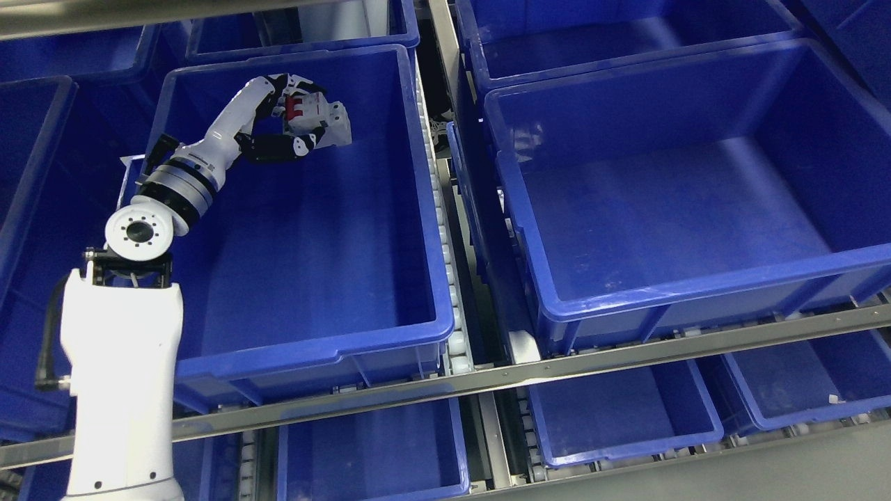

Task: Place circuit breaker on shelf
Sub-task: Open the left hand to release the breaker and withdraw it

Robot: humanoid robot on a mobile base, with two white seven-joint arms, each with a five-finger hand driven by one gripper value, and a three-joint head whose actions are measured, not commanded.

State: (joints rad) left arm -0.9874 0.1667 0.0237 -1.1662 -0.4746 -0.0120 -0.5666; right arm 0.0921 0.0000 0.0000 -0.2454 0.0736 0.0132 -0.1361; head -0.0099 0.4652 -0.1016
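My left arm rises from the lower left and reaches into a large blue bin (390, 334) on the shelf. Its hand (292, 129) is curled around a white circuit breaker (317, 118) with a red switch, held in the far middle part of the bin. The fingers cover part of the breaker from above and below. I cannot tell whether the breaker touches the bin floor. My right arm does not show.
A second large blue bin (696, 285) sits to the right on the same shelf level. More blue bins stand behind, at the far left and on the lower level. A grey metal shelf rail (557, 365) runs across the front, with white rollers between the bins.
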